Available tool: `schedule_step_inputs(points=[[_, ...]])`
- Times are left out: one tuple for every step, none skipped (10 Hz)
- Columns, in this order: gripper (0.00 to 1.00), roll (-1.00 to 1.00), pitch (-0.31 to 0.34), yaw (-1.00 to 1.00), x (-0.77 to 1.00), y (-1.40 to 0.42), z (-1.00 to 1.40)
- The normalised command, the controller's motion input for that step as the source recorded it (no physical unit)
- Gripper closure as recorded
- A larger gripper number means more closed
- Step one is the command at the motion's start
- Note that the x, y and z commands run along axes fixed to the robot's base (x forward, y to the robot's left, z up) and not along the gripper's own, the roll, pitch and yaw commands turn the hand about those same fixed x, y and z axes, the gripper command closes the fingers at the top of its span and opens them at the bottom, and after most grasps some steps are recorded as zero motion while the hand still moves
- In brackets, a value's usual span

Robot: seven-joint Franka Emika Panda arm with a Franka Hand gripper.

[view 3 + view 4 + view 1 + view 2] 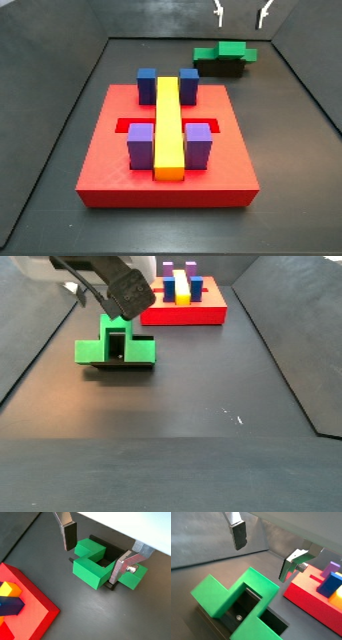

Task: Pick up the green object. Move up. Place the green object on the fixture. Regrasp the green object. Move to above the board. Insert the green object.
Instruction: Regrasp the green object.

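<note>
Hanging just above the green object (pixel 100 567), the gripper (pixel 93 554) has its two fingers (pixel 68 534) spread wide apart with nothing between them; in both wrist views the silver plates are clear of the piece. Below it, the green object rests on the black fixture (pixel 254 614), seen in a side view (pixel 225 53) too; the red board (pixel 167 150), carrying a yellow bar (pixel 168 120) and blue and purple blocks, lies well apart from the gripper.

fixture (pixel 112 586) mostly hidden under green object (pixel 100 566), board (pixel 314 601) cut off — gripper (pixel 242 15) too
</note>
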Motion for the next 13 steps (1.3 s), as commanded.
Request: schedule_step_inputs(points=[[0.0, 1.0, -0.043, 0.2, 0.35, -0.15, 0.03], [0.0, 1.0, 0.097, 0.14, 0.24, -0.22, 0.0], [0.0, 1.0, 0.32, 0.1, 0.07, -0.23, 0.05], [0.0, 1.0, 0.403, 0.09, 0.0, -0.26, 0.07], [0.0, 1.0, 0.397, 0.1, 0.0, -0.26, 0.07], [0.0, 1.0, 0.343, 0.09, 0.06, -0.25, 0.05], [0.0, 1.0, 0.151, 0.07, 0.23, -0.28, 0.0], [0.0, 1.0, 0.0, 0.05, 0.19, -0.27, -0.08], [0.0, 1.0, 0.0, 0.04, 0.19, -0.19, -0.05], [0.0, 1.0, 0.017, 0.06, 0.11, -0.13, 0.0], [0.0, 1.0, 0.043, 0.09, 0.04, -0.13, 0.0], [0.0, 1.0, 0.049, 0.09, 0.0, -0.11, 0.0], [0.0, 1.0, 0.086, 0.09, 0.0, -0.08, 0.0]])
